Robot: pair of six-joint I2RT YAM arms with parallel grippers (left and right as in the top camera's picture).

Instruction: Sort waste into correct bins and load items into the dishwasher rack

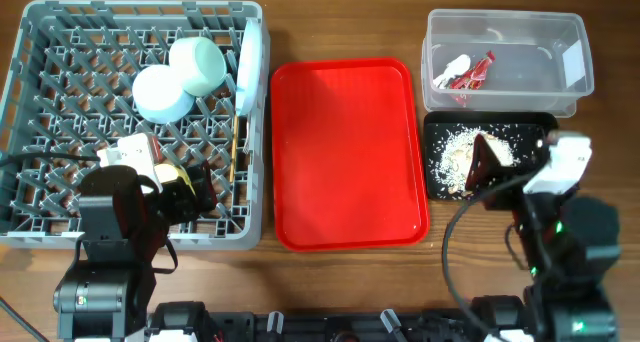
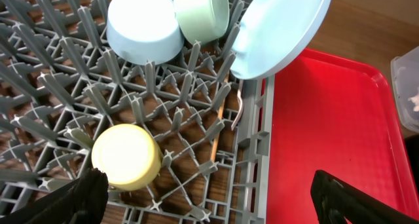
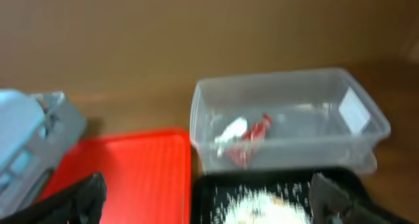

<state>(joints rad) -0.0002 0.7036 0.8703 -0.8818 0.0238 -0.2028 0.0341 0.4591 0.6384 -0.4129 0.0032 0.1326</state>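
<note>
Left gripper (image 2: 208, 204): spread wide, nothing between the fingers, hanging over the near right part of the rack.
Right gripper (image 3: 209, 207): spread wide too, holding nothing, above the black tray.
Dishwasher rack (image 1: 30, 102): on the left of the wooden surface (image 1: 330, 22), just beside the red tray (image 1: 345, 152).
Bowls (image 1: 163, 92): two, one pale blue and one pale green, turned upside down and touching, in the far part of the rack.
Plate (image 2: 281, 27): on edge and tilted, along the rack's right side.
Yellow cup (image 2: 126, 156): upside down among the pegs, near the left finger.
Chopsticks (image 1: 234, 147): thin, lying in the rack, nearer than the plate.
Clear tub (image 1: 505, 97): far right, with the wrapper (image 1: 475, 74) and white scrap (image 1: 450, 70) side by side inside.
Black tray (image 1: 436, 182): just in front of the tub.
Crumbs (image 1: 458, 162): heaped in the black tray's left half.
</note>
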